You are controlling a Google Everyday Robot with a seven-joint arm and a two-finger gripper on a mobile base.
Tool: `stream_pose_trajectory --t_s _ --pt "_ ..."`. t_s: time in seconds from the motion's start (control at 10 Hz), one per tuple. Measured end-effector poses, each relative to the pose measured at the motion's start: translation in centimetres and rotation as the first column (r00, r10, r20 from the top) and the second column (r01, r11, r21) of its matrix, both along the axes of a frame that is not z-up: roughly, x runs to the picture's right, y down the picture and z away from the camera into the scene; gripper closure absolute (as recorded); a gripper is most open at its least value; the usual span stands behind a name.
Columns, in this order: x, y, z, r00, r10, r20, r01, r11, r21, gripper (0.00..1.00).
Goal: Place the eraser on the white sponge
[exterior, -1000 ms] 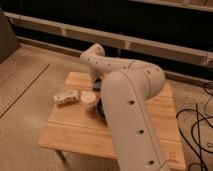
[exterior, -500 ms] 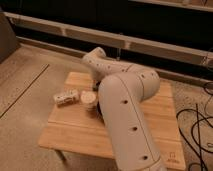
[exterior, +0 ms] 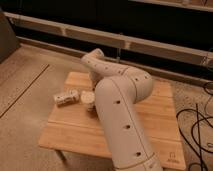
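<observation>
A pale beige block, the eraser or the sponge, I cannot tell which, lies on the left part of the wooden table. A round white object stands just right of it. My white arm rises from the bottom of the camera view, bends at the table's back and reaches down toward the round object. My gripper is at the end of that reach, just behind and to the right of the round object and mostly hidden by the arm. I see no other sponge-like thing.
The table stands on a speckled floor. A dark wall with pale rails runs behind it. Black cables lie on the floor to the right. The arm hides the table's middle.
The arm's big link has swung left and toward the camera, hiding more of the table's middle. The beige block and the round white object have not moved.
</observation>
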State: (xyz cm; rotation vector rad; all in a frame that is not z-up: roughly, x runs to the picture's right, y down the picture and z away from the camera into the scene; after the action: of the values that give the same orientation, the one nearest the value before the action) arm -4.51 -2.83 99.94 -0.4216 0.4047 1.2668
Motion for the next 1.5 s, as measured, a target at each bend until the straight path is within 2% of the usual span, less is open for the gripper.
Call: stream_pose_trajectory --t_s 0.1,0.3,0.4,0.8,1.0,1.2,1.4,1.5 --pt "-0.3 0.0 0.1 1.0 -0.002 0.005 0.002 1.0 -0.004 0.59" --pt "-0.4 0.0 0.3 1.0 -0.002 0.006 0.002 1.0 -0.009 0.4" --pt "-0.5 0.0 0.3 1.0 -0.001 0.006 0.001 1.0 -0.009 0.36" --pt "-0.1 0.1 0.1 1.0 0.004 -0.006 -0.004 0.9999 -0.01 0.36" --pt "-0.2 -0.5 -0.2 1.0 0.01 -0.006 -0.01 0.9999 0.005 0.36" --pt "-1.0 -3.7 -1.7 1.0 0.016 0.019 -0.017 0.9966 0.081 0.36" --pt "-3.2 -7.4 -4.9 0.997 0.009 0.081 -0.024 0.9825 0.185 0.36" --pt "-4.8 -7.9 -6.8 0.993 0.0 0.118 -0.026 0.9757 0.218 0.36"
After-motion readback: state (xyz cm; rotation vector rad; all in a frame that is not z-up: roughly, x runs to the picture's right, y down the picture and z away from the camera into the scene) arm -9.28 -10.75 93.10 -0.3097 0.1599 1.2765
